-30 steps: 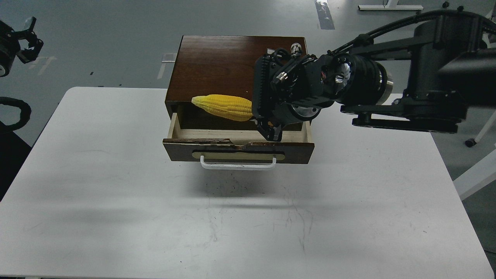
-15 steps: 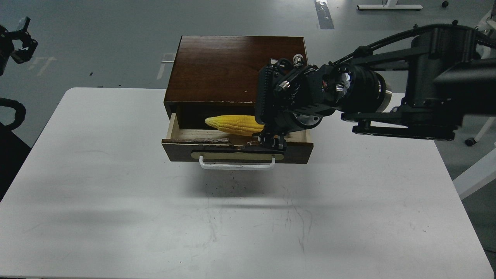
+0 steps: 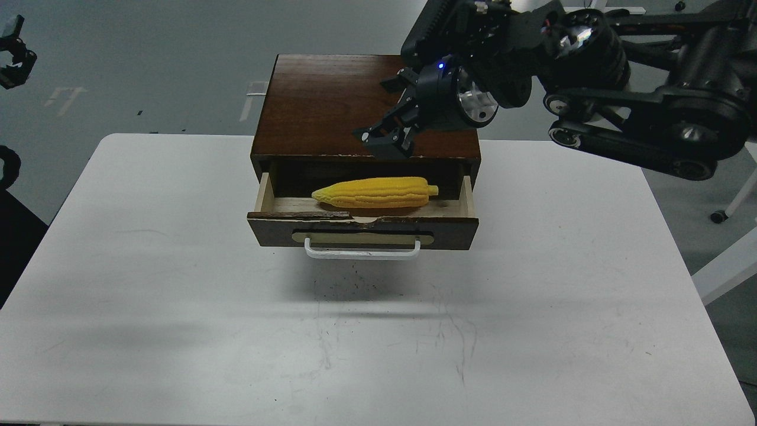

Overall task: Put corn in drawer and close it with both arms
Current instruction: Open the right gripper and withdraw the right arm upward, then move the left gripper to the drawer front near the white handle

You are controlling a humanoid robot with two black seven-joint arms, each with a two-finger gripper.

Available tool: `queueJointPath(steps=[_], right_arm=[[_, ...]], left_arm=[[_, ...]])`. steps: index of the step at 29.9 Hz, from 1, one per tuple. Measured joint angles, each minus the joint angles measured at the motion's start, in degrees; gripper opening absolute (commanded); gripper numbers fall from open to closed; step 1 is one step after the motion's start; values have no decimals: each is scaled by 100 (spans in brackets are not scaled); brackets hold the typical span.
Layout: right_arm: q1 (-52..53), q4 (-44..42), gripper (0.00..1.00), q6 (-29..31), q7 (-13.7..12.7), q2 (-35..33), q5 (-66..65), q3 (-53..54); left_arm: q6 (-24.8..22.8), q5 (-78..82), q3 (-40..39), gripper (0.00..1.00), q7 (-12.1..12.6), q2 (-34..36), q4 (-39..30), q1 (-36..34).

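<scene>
The yellow corn [image 3: 375,193] lies lengthwise inside the open drawer [image 3: 363,230], tapered end to the left, stem to the right. The drawer sticks out of the dark wooden box [image 3: 361,100] and has a white bar handle [image 3: 362,252] on a brass plate. My right gripper [image 3: 384,137] is open and empty, raised above the box's front edge, clear of the corn. My left gripper [image 3: 13,50] is small at the far left edge, high above the floor; its fingers cannot be told apart.
The box stands at the far middle edge of the white table [image 3: 177,296]. My right arm [image 3: 639,118] reaches in from the upper right over the box's right side. Grey floor lies beyond the table.
My right gripper lowered the corn into the drawer, let it go, and rose up and back above the box. My left gripper drifted up and left at the edge.
</scene>
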Motion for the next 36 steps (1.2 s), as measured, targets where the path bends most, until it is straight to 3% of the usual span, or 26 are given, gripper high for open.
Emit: queueJointPath(steps=[3,6,11,17,21,22,24,27,32,36], right_arm=[[-306,-331,98,-44,16,-166,568,655],[-646,-458,98,-81,30,-397,1153,1239],[-1232,-764,98,-204,26,-810,2379,1872],[-1933,-921,98,-617,26,-1321,3989,2203],[-2296,-1447,98,-711,109,-1444,5190,2276],[-2379,-1598,98,-715,188,-1447,5417,2283],[-2506,-1922,98,-720,415,-1453,5814,2293],[-2665,-2457,98,-720,652,-1456,6621,2307],[-2841,-3291,98,-663,550,-1407,7982,2295],[-3105,-3606,99,-644,453,-1394,8961,2303]], left_arm=[[0,27,41,96,3,2,-42,-98],[0,192,57,78,-32,-3,-62,-174],[0,1081,59,76,-97,-93,-67,-762],[-2,2589,62,58,-269,-126,-460,-1368],[-2,3886,64,44,-465,-163,-1318,-1482],[-3,4186,64,41,-520,-198,-1542,-1485],[-3,4727,64,27,-569,-245,-2033,-1484],[-2,5539,69,21,-588,-256,-2948,-1428],[0,6606,82,4,-591,-94,-4423,-1229],[0,7260,87,0,-591,156,-5576,-1046]])
